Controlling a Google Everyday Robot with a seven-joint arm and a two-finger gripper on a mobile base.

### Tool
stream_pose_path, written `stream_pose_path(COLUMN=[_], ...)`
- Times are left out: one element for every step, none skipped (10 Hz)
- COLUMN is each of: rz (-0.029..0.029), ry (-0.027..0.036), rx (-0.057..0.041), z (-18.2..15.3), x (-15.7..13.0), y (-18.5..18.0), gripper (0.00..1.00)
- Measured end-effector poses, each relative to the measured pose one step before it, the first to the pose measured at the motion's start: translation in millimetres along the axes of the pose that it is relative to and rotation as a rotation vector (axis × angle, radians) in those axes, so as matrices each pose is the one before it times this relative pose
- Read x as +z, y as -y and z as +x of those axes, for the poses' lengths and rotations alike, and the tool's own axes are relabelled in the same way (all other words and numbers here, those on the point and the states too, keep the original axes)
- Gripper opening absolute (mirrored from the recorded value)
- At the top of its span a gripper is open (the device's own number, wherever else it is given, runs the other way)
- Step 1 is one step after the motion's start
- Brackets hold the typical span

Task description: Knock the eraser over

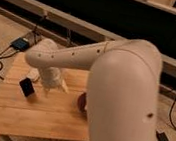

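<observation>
**Eraser standing, gripper hanging high beside it: knock not yet done**

Eraser (27,86) is standing on end, leaning a bit, on the left part of the wooden table (37,120), not far from that edge. Gripper (47,89) is hanging well above the table, just to the eraser's right, w/ a thin gap showing btwn them. The claw is spread partway open. The arm (83,56) is reaching in from the right and is covering most of the dark red bowl (81,102), which is sitting well apart from the eraser.

Risks, as judged from here:
- A push landing too low is likely sliding the block along the wood instead of tipping it; contact near the top is looking safer.
- A hard leftward sweep is risking sending it off the table edge, since there is little room on that side.
- Approaching too high is risking passing over it w/o touching.
- The arm is blocking much of the table, so a miss could be hard to spot.
</observation>
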Motion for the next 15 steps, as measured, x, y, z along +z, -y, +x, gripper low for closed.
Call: stream_pose_path(rz=[0.00672,0.00183,-0.00194,-0.00191,-0.00675,-0.00620,-0.00825,-0.01667,-0.01559,-0.02106,-0.01761,-0.03152,-0.02886,-0.02058,-0.02657], ry=[-0.00759,-0.00460,-0.00456,0.00050,0.00523,0.00186,0.00416,0.00727,0.00861,0.01487,0.01332,0.02707,0.02916,0.01810,0.01600], rx=[-0.03043,-0.03183,-0.02581,-0.01742,-0.01565,-0.00710,-0.00824,-0.00741,-0.00633,-0.00920,-0.00787,-0.01740,-0.01473,-0.00939,-0.01523], z=[-5.56,-9.62,-9.20,-8.83,-15.12,-9.47,-11.41,-12.42,-9.68,-11.72,-8.63,-16.36,-14.43,-8.69,-9.93], x=[6.03,6.10,5.84,4.02,3.50,2.31,2.23,0.34,-0.71,-2.40,-1.81,-4.87,-5.25,-3.05,-4.92], y=[-15.48,-17.88,-14.88,-9.65,-11.12,-5.77,-5.79,-6.21,-4.30,-5.81,-4.71,-8.66,-7.42,-5.05,-4.96], gripper=[0.65,0.65,0.65,0.65,0.65,0.65,0.65,0.65,0.65,0.65,0.65,0.65,0.65,0.65,0.65])
